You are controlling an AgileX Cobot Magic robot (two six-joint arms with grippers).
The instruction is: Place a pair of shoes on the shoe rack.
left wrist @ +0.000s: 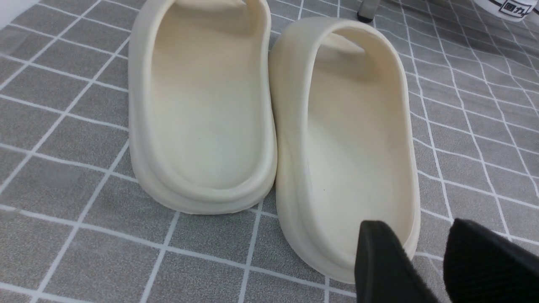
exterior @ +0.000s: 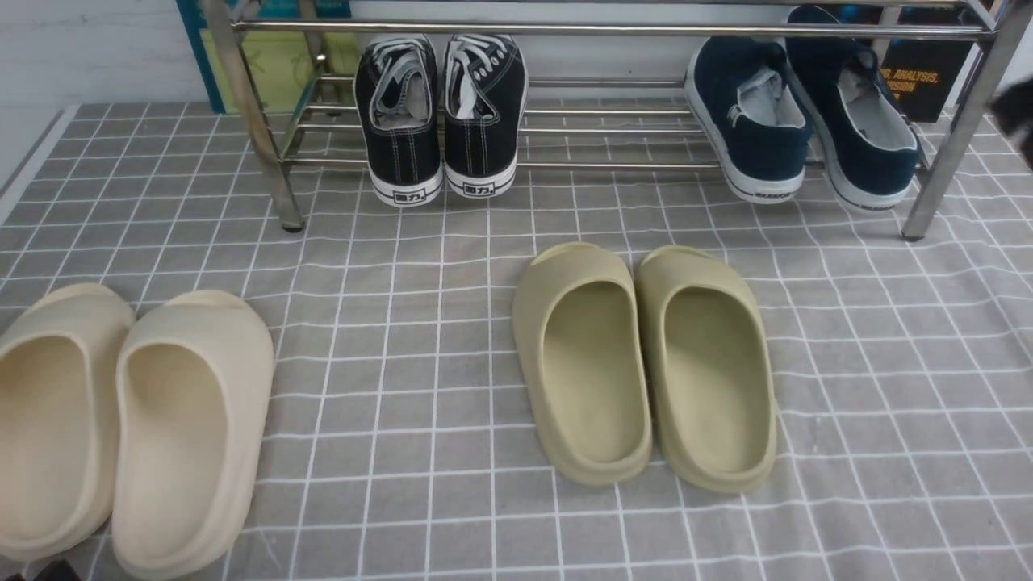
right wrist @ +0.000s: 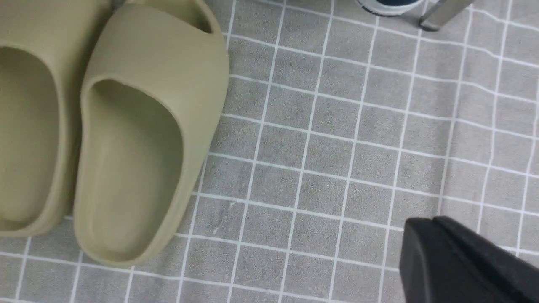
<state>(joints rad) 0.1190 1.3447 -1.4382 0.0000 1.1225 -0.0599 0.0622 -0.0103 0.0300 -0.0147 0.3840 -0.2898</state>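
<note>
Closed, empty right end effector [right wrist: 438, 223] nearest camera; navy slip-ons [exterior: 799, 121] well apart from it, on steel shoe rack [exterior: 609, 30]; left end effector [left wrist: 412, 227] open, empty.

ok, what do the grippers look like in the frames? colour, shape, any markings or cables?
Left gripper: two black, tapering fingers with blunt tips. Right gripper: dark grey to black, also tapering. I see no markings or cables on either; the arms' bodies are too far out of frame to describe.
</note>
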